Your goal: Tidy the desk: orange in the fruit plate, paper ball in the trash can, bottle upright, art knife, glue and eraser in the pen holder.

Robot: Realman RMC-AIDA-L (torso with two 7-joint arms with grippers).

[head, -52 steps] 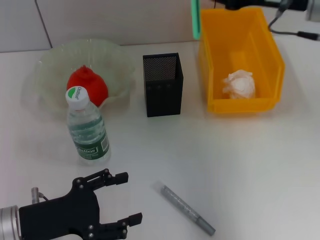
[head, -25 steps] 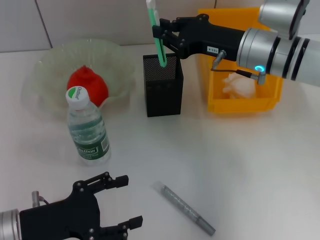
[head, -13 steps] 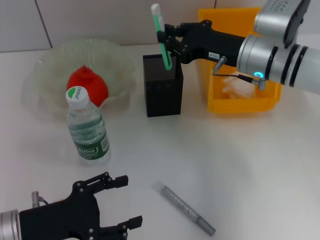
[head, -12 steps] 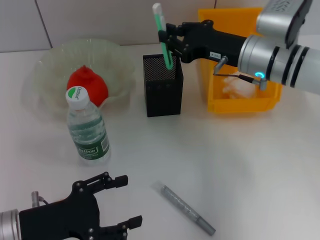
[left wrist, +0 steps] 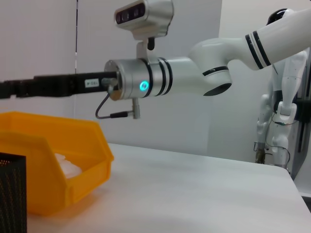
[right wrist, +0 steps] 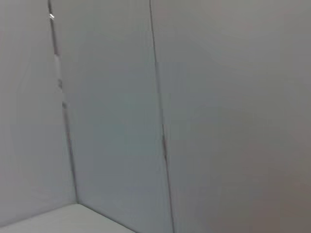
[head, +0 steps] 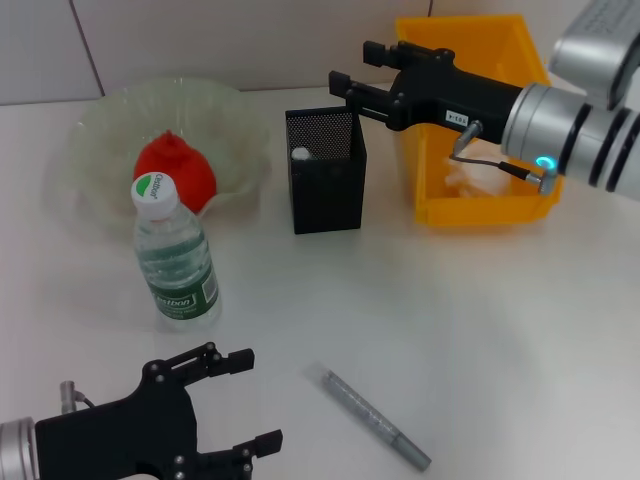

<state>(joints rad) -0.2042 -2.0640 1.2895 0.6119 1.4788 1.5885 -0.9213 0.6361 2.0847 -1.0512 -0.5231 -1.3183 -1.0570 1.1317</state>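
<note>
The orange (head: 176, 172) lies in the pale-green fruit plate (head: 110, 115). In front of the plate the bottle (head: 175, 256) stands upright. Inside the black mesh pen holder (head: 326, 175), a white tip (head: 300, 155) of a slim tool shows. My right gripper (head: 358, 67) hovers open just above and behind the holder's right rim, holding nothing. The yellow trash can (head: 500, 80) holds the paper ball (head: 458, 180), mostly hidden by my right arm. A slim grey pen-shaped item (head: 375, 418) lies on the table near the front. My left gripper (head: 252, 400) rests open at the front left. The eraser is out of view.
The left wrist view shows my right arm (left wrist: 150, 82) stretched above the trash can (left wrist: 58, 170), with the pen holder (left wrist: 12, 194) at the picture's edge. The right wrist view shows only a wall. Bare white table (head: 480, 330) lies between the bottle and the grey item.
My right gripper held a green-and-white tool above the pen holder; it has let go, and the tool has dropped inside. The gripper has drawn back slightly to the right. The left arm stayed still.
</note>
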